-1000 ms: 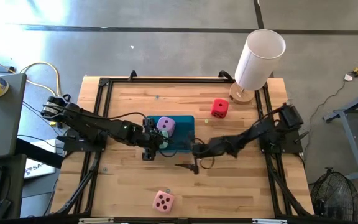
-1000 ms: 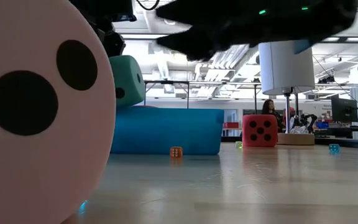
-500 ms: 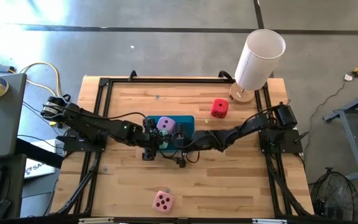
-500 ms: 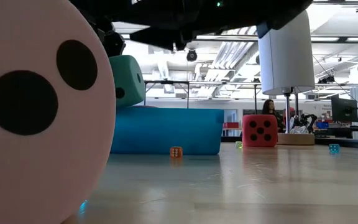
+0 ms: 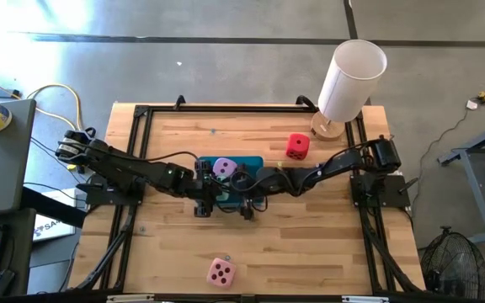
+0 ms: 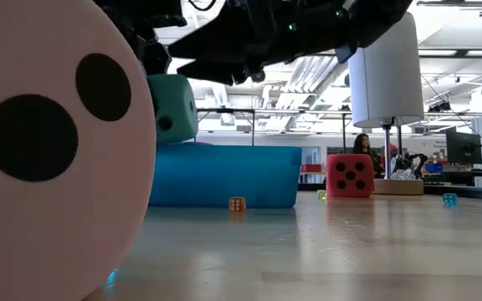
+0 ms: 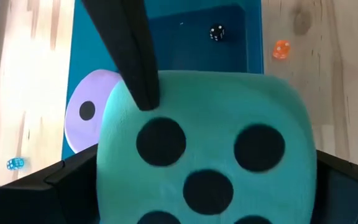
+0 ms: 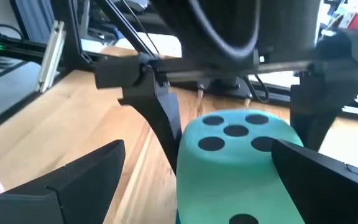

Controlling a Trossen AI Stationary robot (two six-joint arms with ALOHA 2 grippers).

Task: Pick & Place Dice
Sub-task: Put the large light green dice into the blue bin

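— High view?
— The left gripper (image 5: 215, 190) is hovering over the teal tray (image 5: 255, 162), beside the lilac die (image 5: 224, 168). The right gripper (image 5: 241, 188) is facing it, released.

— Low view?
— The mint green die (image 6: 171, 109), dark-pipped, is hanging above the tray.

— Wrist views?
— The left gripper is grasping it; the right fingers are standing wide on either side.

I've got both arms stretched to mid-table, left gripper (image 5: 211, 195) and right gripper (image 5: 244, 190) side by side, jaws wide.
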